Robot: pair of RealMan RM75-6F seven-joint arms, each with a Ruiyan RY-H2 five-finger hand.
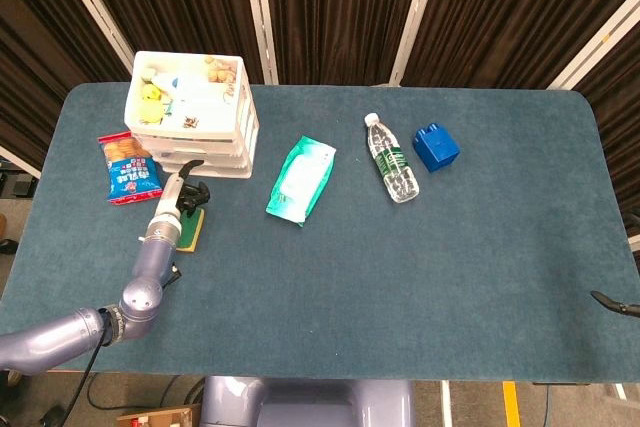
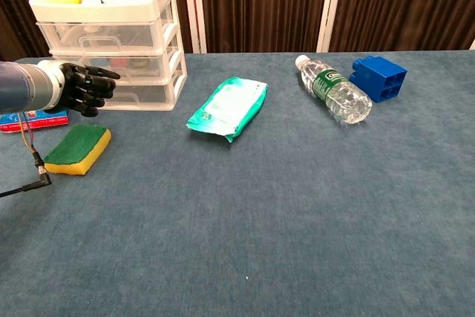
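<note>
My left hand (image 2: 85, 88) (image 1: 183, 197) hovers above the green and yellow sponge (image 2: 77, 148) (image 1: 191, 230), just in front of the clear plastic drawer unit (image 2: 119, 42) (image 1: 205, 137). Its dark fingers are spread, point toward the drawers and hold nothing. A blue snack bag (image 1: 127, 169) (image 2: 30, 119) lies to the hand's left, partly hidden by the forearm in the chest view. Only a dark tip of the right hand (image 1: 615, 305) shows at the right edge of the head view; its fingers are out of sight.
A teal wet-wipes pack (image 1: 300, 179) (image 2: 228, 108) lies mid-table. A water bottle (image 1: 391, 158) (image 2: 333, 90) lies on its side beside a blue block (image 1: 435, 146) (image 2: 379, 77). Small items fill the drawer unit's top tray. The blue table (image 1: 420, 277) ends near the curtains.
</note>
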